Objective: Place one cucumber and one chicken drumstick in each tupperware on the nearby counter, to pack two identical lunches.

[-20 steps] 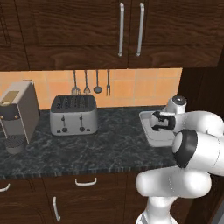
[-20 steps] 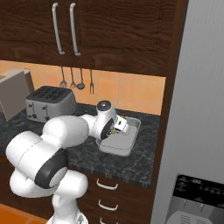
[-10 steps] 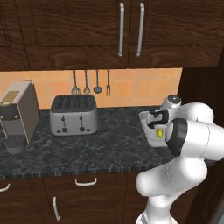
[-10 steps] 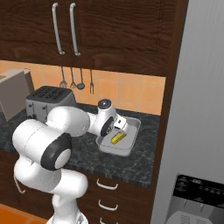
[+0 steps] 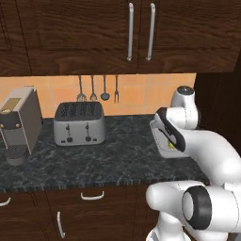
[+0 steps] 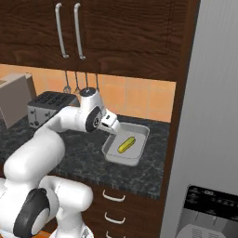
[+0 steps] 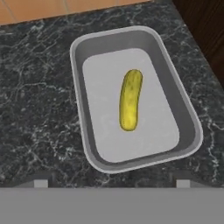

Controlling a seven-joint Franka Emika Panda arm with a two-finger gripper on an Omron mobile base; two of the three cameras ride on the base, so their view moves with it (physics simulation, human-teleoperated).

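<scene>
Cucumber (image 7: 130, 99) lies loose mid-frame in tupperware (image 7: 83, 118), clear of walls. Gripper (image 7: 111, 183) hovers above near rim, fingers spread wide, holding nothing. Tupperware sits on counter (image 7: 35, 109), centre-right of right base view. Judgement: retreat straight up, avoid clipping rim, then fetch drumstick.
</scene>
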